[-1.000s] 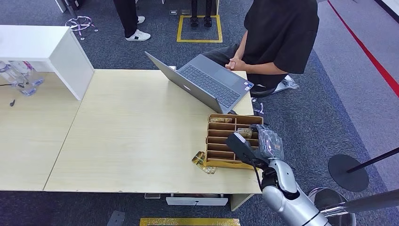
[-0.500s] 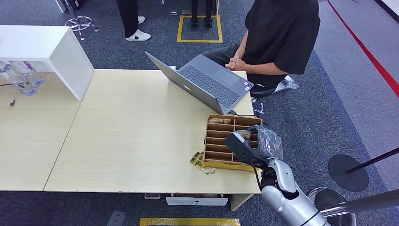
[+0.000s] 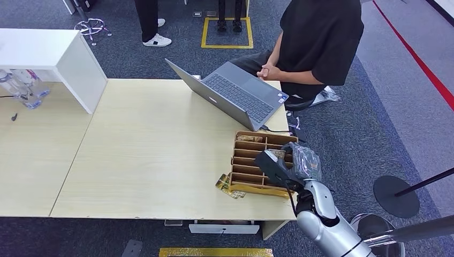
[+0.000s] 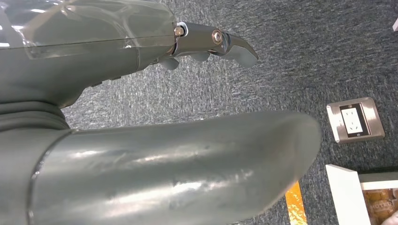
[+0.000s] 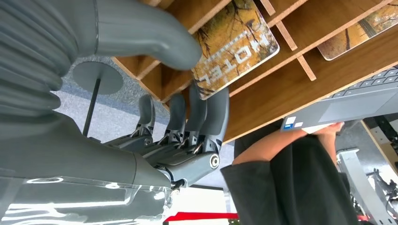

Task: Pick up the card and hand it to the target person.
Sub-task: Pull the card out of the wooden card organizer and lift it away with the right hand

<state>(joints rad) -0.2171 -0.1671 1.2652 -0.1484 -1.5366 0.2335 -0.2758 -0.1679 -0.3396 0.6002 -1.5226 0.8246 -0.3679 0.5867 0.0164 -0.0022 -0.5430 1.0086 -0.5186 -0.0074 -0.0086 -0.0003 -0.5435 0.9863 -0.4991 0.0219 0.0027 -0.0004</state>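
- Pale wooden table [image 3: 150, 155] on blue-grey carpet, bearing a wooden slotted card tray [image 3: 251, 167] near its right front corner.
- Hotel key card [image 5: 234, 44]: lying in a tray slot, thumb and fingers [image 5: 206, 117] of the right hand [image 3: 289, 165] at its edges; a firm grasp cannot be confirmed.
- Seated person [image 3: 316, 45] and open laptop [image 3: 235, 93]: beyond the tray.
- Left hand [image 4: 155, 42]: hanging over carpet, holding nothing, fingers loosely extended.

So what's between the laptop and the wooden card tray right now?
A short strip of bare table, crossed by a dark cable by the laptop, ahead of the card tray; head view shows it.
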